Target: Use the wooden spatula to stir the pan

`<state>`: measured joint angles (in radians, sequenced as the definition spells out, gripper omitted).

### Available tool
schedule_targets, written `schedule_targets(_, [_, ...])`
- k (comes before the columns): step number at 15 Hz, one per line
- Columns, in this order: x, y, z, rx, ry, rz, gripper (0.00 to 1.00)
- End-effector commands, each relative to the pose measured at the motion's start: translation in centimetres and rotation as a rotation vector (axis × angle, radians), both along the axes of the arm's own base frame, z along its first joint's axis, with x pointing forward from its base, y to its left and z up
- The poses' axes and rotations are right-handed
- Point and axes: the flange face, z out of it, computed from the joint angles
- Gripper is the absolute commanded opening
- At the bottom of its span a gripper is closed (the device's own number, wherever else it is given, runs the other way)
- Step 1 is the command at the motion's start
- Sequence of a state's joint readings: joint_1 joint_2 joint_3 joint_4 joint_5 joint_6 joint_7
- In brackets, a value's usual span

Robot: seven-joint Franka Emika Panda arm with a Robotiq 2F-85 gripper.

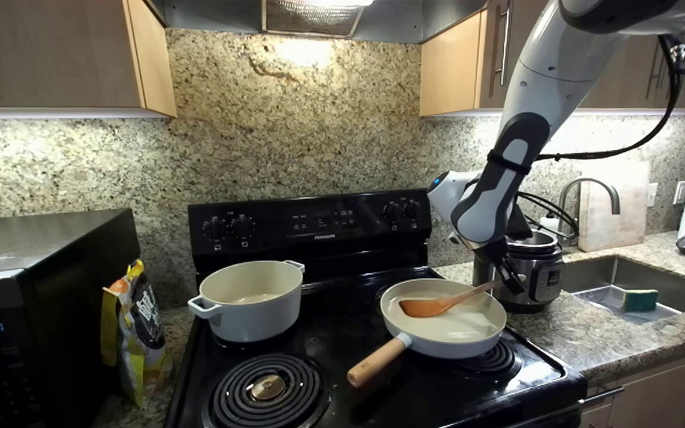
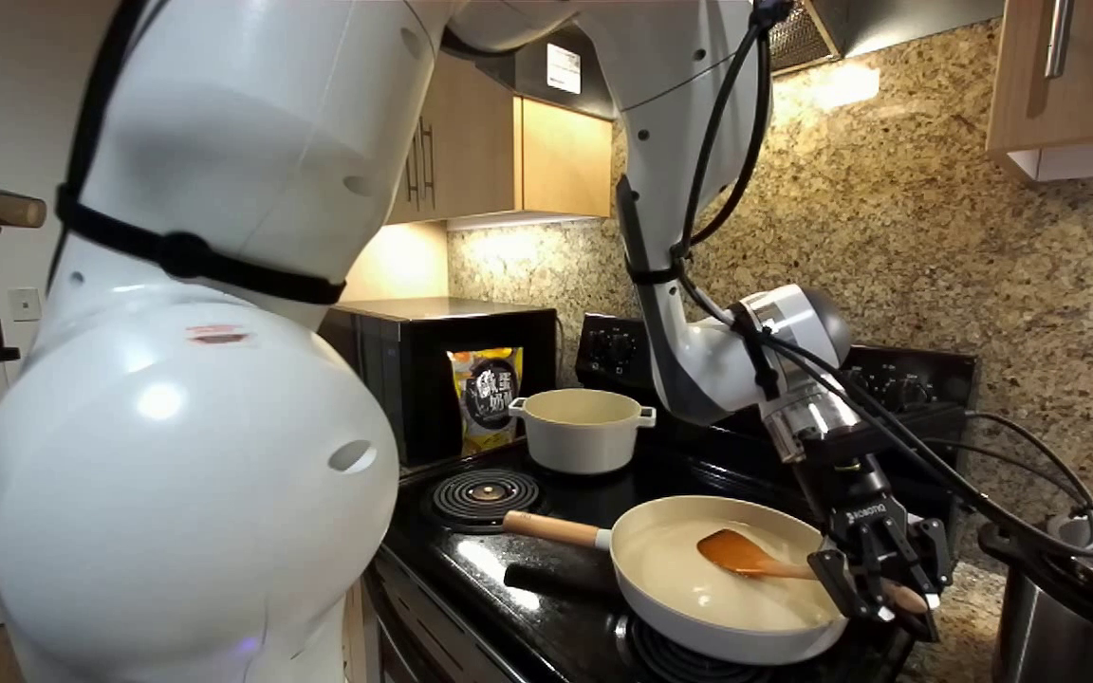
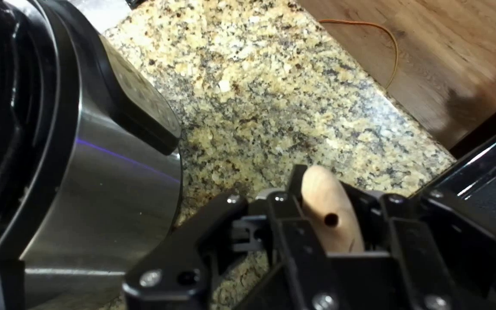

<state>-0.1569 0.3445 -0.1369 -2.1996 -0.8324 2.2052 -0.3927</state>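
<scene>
The shallow cream-white pan [image 1: 437, 348] sits on a right-hand burner of the stove, its pale wooden handle pointing toward the front left in an exterior view. Inside its rim lies the orange-brown blade of the wooden spatula [image 2: 736, 553]; whether the blade touches the pan floor I cannot tell. My gripper [image 2: 907, 607] is beside the pan's rim, shut on the spatula's handle in both exterior views. In the wrist view the handle's pale rounded end [image 3: 327, 198], with a small hole, sticks up between the fingers. The blade and the pan are out of that view.
A deeper white pot [image 1: 253, 309] stands on a back burner. Close by the gripper is a steel electric cooker [image 3: 110, 189] on the granite counter [image 3: 248, 107]. A bare coil burner [image 1: 267, 386] lies front left. Further off are a snack bag [image 2: 490, 398] and a sink [image 1: 669, 285].
</scene>
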Motion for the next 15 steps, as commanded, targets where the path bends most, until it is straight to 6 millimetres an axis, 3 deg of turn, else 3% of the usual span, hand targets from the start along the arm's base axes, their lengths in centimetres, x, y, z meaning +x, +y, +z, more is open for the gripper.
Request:
schedule_targets(1, [-0.9, -0.5, 1.5, -0.004, -0.003, -0.048, 0.03])
schedule_targets(9, [0.4, -1.9, 3.4, 0.006, -0.048, -0.130, 0.03])
schedule_targets(15, [2.3, -0.3, 4.1, 0.003, -0.055, -0.115, 0.03])
